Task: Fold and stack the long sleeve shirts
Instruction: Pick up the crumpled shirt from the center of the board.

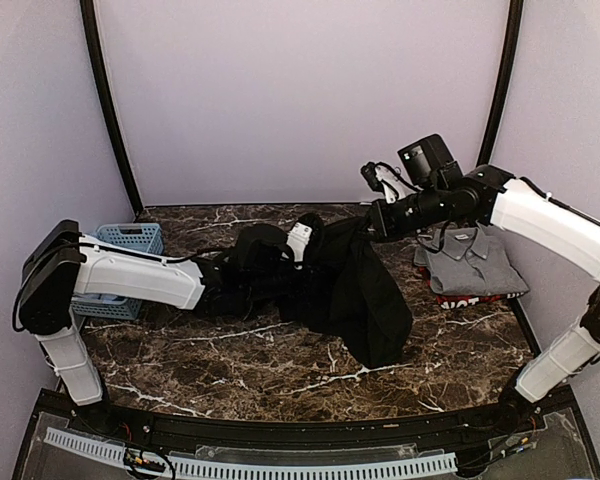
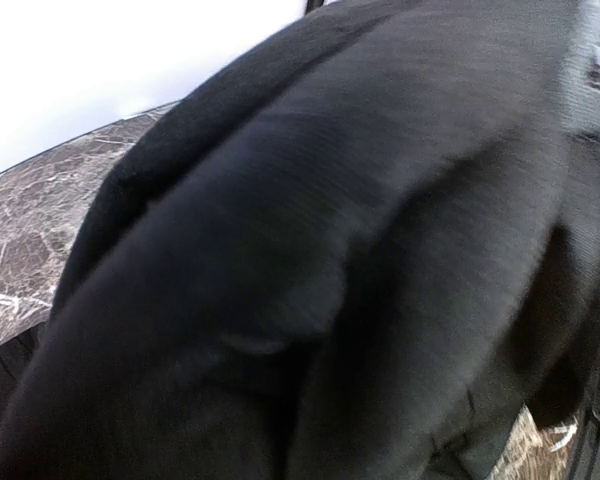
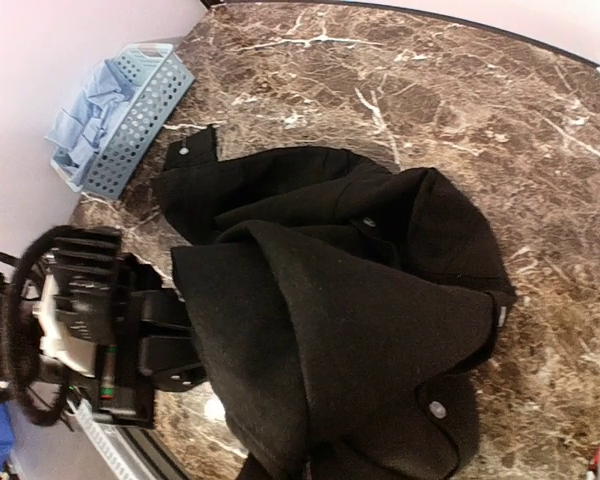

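Both arms were in on the black shirt (image 1: 345, 290), which sat bunched in the middle of the dark marbled surface (image 1: 230, 370). The right tool (image 1: 368, 222) was just opening on a fold of it, with the cloth drawn up off the surface to the jaws and the rest hanging down in a heap. From the other side, the left tool (image 3: 175, 345) was pinched shut on the shirt. Its own camera saw little but black fabric, so the fingers themselves could not be made out there. Pale buttons (image 3: 436, 408) dotted the cloth. Over on the right, the grey shirt (image 1: 470, 260) lay folded on top of the red-edged shirt (image 1: 468, 298), well apart from the black one. At the far left stood the light-blue basket (image 1: 130, 232), with pale blue cloth (image 3: 85, 120) inside it.
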{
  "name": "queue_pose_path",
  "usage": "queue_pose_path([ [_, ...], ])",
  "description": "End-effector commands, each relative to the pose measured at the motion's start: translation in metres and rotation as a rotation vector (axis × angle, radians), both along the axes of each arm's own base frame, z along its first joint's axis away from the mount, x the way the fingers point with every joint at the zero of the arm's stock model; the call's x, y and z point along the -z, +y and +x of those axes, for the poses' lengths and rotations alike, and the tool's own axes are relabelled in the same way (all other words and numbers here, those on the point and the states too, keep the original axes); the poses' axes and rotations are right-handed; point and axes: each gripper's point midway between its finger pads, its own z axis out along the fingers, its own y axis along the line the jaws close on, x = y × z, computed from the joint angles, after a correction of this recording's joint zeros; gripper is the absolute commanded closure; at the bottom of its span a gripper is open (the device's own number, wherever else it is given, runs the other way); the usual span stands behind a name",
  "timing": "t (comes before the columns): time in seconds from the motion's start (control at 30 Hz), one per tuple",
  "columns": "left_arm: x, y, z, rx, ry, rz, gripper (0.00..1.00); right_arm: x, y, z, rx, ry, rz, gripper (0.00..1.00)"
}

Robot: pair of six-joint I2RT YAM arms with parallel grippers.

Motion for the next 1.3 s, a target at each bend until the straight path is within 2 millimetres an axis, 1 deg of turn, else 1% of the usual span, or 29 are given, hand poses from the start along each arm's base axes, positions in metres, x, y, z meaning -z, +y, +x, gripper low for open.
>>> queue_pose_path([
  [0.0,-0.057,0.002,-0.022,0.157,-0.056,0.010,1.00,-0.011,-0.037,0.021,0.118,-0.089,-0.105,0.90],
  [0.03,-0.074,0.006,-0.024,0.160,-0.072,0.013,1.00,-0.011,-0.046,0.025,0.147,-0.102,-0.144,0.88],
  [0.07,-0.074,0.014,-0.025,0.163,-0.058,0.068,1.00,-0.009,-0.056,0.029,0.180,-0.111,-0.196,0.85],
  [0.1,-0.086,0.021,-0.028,0.164,-0.071,0.080,1.00,-0.009,-0.064,0.034,0.210,-0.125,-0.235,0.84],
  [0.13,-0.089,0.029,-0.028,0.159,-0.049,0.116,1.00,-0.008,-0.071,0.038,0.239,-0.137,-0.272,0.82],
  [0.17,-0.101,0.035,-0.029,0.153,-0.052,0.113,1.00,-0.009,-0.075,0.041,0.259,-0.145,-0.296,0.81],
  [0.2,-0.112,0.046,-0.022,0.107,-0.054,0.131,1.00,-0.008,-0.078,0.043,0.268,-0.147,-0.311,0.80],
  [0.23,-0.121,0.054,-0.022,0.085,-0.053,0.132,1.00,-0.008,-0.076,0.044,0.264,-0.143,-0.309,0.80],
  [0.27,-0.140,0.061,-0.017,0.049,-0.085,0.116,1.00,-0.008,-0.073,0.043,0.254,-0.140,-0.296,0.81],
  [0.3,-0.146,0.064,-0.017,0.040,-0.102,0.126,1.00,-0.010,-0.068,0.042,0.236,-0.138,-0.273,0.81],
  [0.33,-0.159,0.069,-0.013,0.015,-0.133,0.120,1.00,-0.011,-0.062,0.039,0.210,-0.132,-0.240,0.82],
  [0.37,-0.164,0.072,-0.012,0.013,-0.157,0.135,1.00,-0.013,-0.056,0.035,0.184,-0.128,-0.209,0.82],
  [0.4,-0.174,0.076,-0.009,-0.011,-0.182,0.135,1.00,-0.015,-0.053,0.032,0.166,-0.128,-0.182,0.82],
  [0.47,-0.183,0.079,-0.006,-0.008,-0.241,0.171,1.00,-0.016,-0.047,0.022,0.124,-0.119,-0.135,0.81],
  [0.53,-0.190,0.082,-0.006,0.003,-0.295,0.184,1.00,-0.019,-0.046,0.016,0.112,-0.130,-0.101,0.75],
  [0.57,-0.190,0.082,-0.007,0.008,-0.314,0.187,1.00,-0.018,-0.047,0.014,0.110,-0.135,-0.095,0.70],
  [0.6,-0.196,0.086,-0.008,0.012,-0.348,0.197,1.00,-0.017,-0.050,0.013,0.115,-0.140,-0.098,0.64],
  [0.63,-0.195,0.090,-0.006,-0.002,-0.363,0.203,1.00,-0.014,-0.053,0.012,0.119,-0.142,-0.103,0.58],
  [0.67,-0.201,0.095,-0.007,-0.005,-0.388,0.202,1.00,-0.013,-0.053,0.009,0.113,-0.142,-0.099,0.50],
  [0.7,-0.202,0.100,-0.003,-0.015,-0.394,0.198,1.00,-0.011,-0.051,0.003,0.088,-0.137,-0.081,0.45],
  [0.73,-0.206,0.105,-0.001,-0.023,-0.399,0.188,1.00,-0.011,-0.049,-0.003,0.065,-0.140,-0.055,0.42],
  [0.83,-0.213,0.121,0.011,-0.051,-0.384,0.168,1.00,0.000,-0.043,-0.021,0.018,-0.138,-0.006,0.35],
  [0.93,-0.220,0.131,0.018,-0.069,-0.365,0.146,1.00,0.020,-0.044,-0.037,0.013,-0.120,-0.021,0.30],
  [0.97,-0.226,0.135,0.022,-0.078,-0.368,0.137,1.00,0.029,-0.045,-0.042,0.017,-0.111,-0.036,0.29],
  [1.0,-0.226,0.137,0.022,-0.082,-0.362,0.140,1.00,0.037,-0.046,-0.047,0.017,-0.106,-0.053,0.27],
  [1.03,-0.231,0.142,0.025,-0.095,-0.366,0.136,1.00,0.044,-0.047,-0.051,0.020,-0.102,-0.070,0.25],
  [1.13,-0.236,0.148,0.029,-0.110,-0.354,0.128,1.00,0.065,-0.051,-0.061,0.027,-0.086,-0.134,0.21],
  [1.2,-0.238,0.150,0.031,-0.119,-0.347,0.126,1.00,0.076,-0.052,-0.067,0.031,-0.073,-0.169,0.18],
  [1.27,-0.239,0.151,0.034,-0.129,-0.338,0.125,1.00,0.081,-0.046,-0.073,0.033,-0.091,-0.179,0.17],
])
